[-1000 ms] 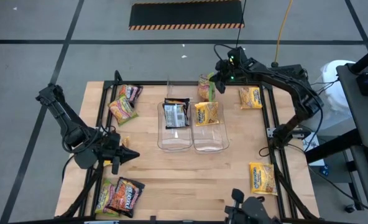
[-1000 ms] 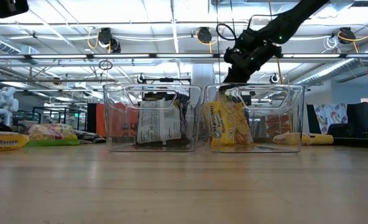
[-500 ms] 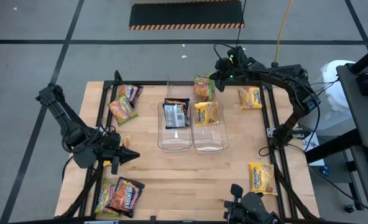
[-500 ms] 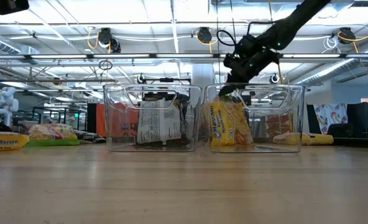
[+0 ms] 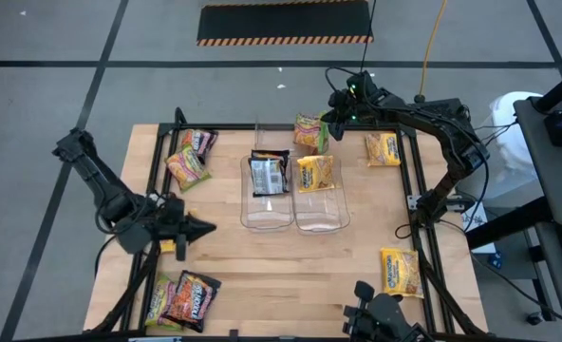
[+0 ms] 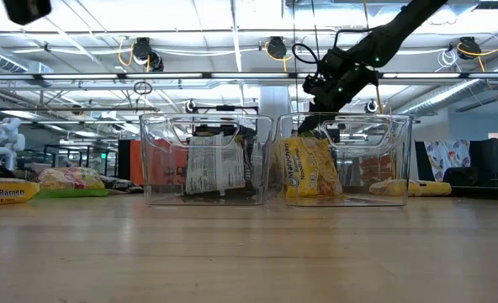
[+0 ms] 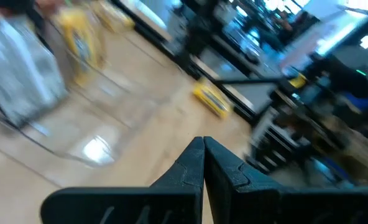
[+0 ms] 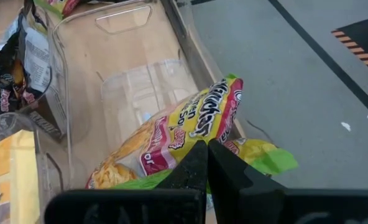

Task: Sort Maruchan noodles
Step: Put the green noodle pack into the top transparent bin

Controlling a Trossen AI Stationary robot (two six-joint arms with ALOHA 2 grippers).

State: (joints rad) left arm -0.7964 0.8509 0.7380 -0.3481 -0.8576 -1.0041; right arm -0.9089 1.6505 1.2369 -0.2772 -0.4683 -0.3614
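My right gripper (image 5: 328,128) is over the table's far edge, shut on a pink-green noodle packet (image 5: 309,133) that stands in a third clear bin (image 8: 122,68) behind the two middle bins. A dark packet (image 5: 269,173) stands in the left middle bin (image 5: 267,214), and a yellow one (image 5: 316,173) stands in the right middle bin (image 5: 321,217). My left gripper (image 5: 200,228) hovers shut and empty over the table's left side. My right gripper pinches the pink-green packet by its green-edged end (image 8: 190,171) between the two fingers. It reaches in from the table's right, slanting down. The packet stands down in the far bin, its top between the fingers.
Loose packets lie about the table: pink-green ones far left (image 5: 188,169), dark and pink-green ones near left (image 5: 184,296), and yellow ones far right (image 5: 383,149) and near right (image 5: 402,271). The wood between the bins and the near edge is bare.
The pink-green packet in the right gripper has turned from edge-on to showing its broad face from above. The left gripper has shifted a little toward the table's far side.
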